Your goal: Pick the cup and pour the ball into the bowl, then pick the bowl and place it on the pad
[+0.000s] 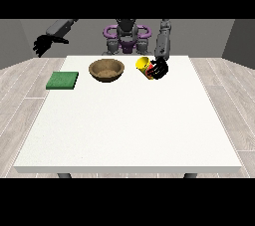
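Yellow cup (143, 64), tilted toward the wooden bowl (106, 69), gripped by the hand at the view's right (158, 68): pour step underway; next, carry its mouth over the bowl, likely.

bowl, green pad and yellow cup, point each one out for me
bowl (106, 69), front view, on its brown inside
green pad (63, 80), front view, on its flat top
yellow cup (143, 63), front view, on its tilted yellow rim

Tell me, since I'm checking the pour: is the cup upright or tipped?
Tipped. The yellow cup leans with its mouth toward the bowl, held in the hand at the view's right. Whether the ball has left it cannot be told.
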`<state>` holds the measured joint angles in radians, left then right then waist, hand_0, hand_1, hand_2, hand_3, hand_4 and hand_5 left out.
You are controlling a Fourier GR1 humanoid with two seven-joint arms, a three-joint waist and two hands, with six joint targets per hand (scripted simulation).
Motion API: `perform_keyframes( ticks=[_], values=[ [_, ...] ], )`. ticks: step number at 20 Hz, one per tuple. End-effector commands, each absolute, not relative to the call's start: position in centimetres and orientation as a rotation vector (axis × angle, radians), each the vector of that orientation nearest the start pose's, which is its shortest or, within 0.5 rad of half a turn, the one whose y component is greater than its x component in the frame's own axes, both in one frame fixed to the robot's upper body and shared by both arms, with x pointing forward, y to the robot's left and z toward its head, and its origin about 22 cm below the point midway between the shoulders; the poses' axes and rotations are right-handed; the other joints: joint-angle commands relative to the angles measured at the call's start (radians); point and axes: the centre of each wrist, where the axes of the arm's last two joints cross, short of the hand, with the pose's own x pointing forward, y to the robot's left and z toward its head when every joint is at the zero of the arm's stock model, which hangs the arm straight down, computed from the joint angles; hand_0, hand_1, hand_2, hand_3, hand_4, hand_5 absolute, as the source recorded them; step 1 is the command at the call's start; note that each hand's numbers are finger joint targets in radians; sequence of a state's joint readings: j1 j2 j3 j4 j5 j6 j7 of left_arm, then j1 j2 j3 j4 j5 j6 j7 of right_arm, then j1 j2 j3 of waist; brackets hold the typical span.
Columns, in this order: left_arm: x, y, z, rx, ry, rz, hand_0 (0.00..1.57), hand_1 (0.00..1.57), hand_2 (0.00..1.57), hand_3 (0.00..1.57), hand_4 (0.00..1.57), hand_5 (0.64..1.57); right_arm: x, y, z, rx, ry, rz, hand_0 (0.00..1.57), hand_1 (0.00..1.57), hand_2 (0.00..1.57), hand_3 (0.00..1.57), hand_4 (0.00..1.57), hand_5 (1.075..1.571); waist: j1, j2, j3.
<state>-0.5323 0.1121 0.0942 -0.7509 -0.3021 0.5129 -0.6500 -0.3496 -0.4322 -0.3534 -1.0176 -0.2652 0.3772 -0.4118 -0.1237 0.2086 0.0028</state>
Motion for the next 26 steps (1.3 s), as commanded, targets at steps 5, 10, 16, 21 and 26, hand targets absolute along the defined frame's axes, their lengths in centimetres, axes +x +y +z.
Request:
perform_keyframes(
  ticks=[5, 10, 16, 21, 26],
  values=[
    [35.6, 18.2, -2.8, 0.707, -1.794, -0.632, 1.37, 1.37, 1.57, 1.57, 1.05, 1.558, 27.0, -44.6, -1.2, -0.104, -1.658, -0.103, 0.0, 0.0, 0.1, 0.0, 0.0, 1.56, 0.119, -0.255, -0.0006],
    [36.3, 12.9, -1.0, 0.88, -1.852, -0.78, 1.37, 1.37, 1.57, 1.57, 1.11, 1.566, 26.1, -45.6, -2.4, -0.122, -1.696, -0.138, 0.0, 0.0, 0.0, 0.0, 0.0, 1.558, 0.167, -0.209, 0.0001],
    [36.4, 11.1, 1.6, 0.868, -1.815, -0.861, 1.37, 1.37, 1.57, 1.57, 1.11, 1.566, 25.6, -45.2, -4.1, -0.146, -1.665, -0.158, 0.0, 0.0, 0.08, 0.0, 0.0, 1.554, 0.204, -0.219, -0.0019],
    [35.7, 8.7, 1.9, 0.942, -1.77, -0.983, 1.2, 1.2, 1.57, 1.57, 0.98, 1.569, 23.7, -45.7, -5.6, -0.138, -1.657, -0.157, 0.0, 0.0, 0.0, 0.0, 0.0, 1.55, 0.188, -0.256, -0.0016],
    [35.6, 5.5, 4.4, 1.045, -1.807, -1.089, 0.68, 0.68, 1.57, 1.53, 0.89, 1.571, 25.6, -46.6, -3.5, -0.116, -1.705, -0.141, 0.0, 0.0, 0.0, 0.0, 0.0, 1.551, 0.157, -0.192, -0.0016]
  ],
)
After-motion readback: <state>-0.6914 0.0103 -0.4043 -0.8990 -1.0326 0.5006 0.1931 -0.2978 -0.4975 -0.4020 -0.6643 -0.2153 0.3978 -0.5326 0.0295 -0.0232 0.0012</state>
